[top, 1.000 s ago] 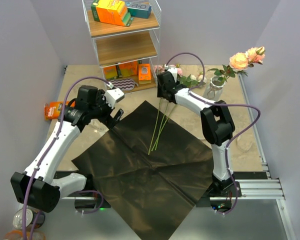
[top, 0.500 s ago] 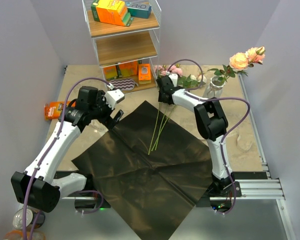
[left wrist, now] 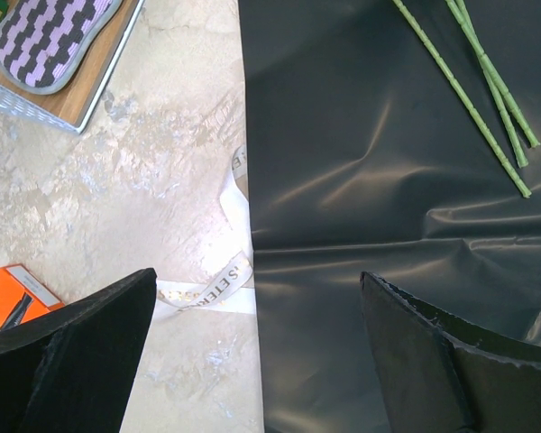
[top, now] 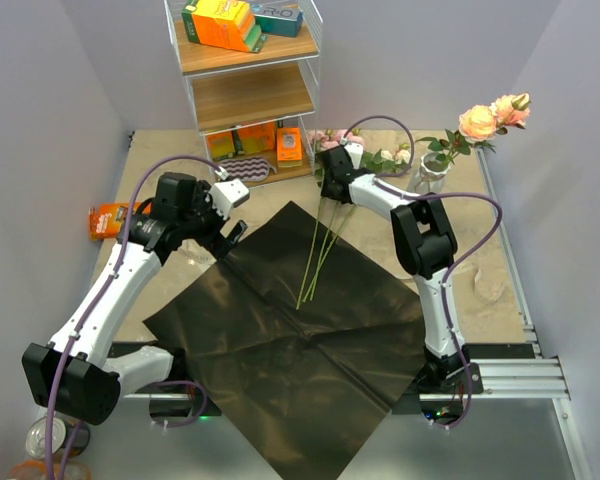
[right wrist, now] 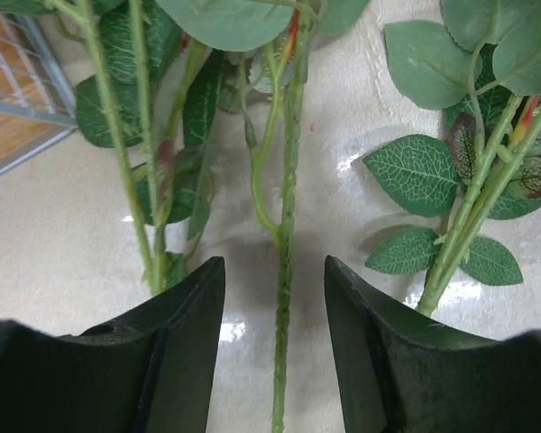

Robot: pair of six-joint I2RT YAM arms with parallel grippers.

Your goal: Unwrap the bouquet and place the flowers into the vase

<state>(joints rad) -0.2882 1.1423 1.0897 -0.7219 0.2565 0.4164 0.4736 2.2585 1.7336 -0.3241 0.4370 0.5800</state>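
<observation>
Pale ribbon (left wrist: pixel 218 287) on the worktop (left wrist: pixel 117 180), against the edge of the black paper (left wrist: pixel 388 180): dark grey capitals run along it, one stretch reading roughly "ETER…", the rest too twisted to make out. Orange boxes (top: pixel 223 22) on the shelf unit (top: pixel 250 95) carry print, illegible at this size.

Spread jaws frame ribbon (left wrist: pixel 225 278) beside black paper (left wrist: pixel 370 135).

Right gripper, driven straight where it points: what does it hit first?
Most likely the green stem centred between the open jaws of the right gripper, then the table under it. Depth is unclear from the wrist view.
</observation>
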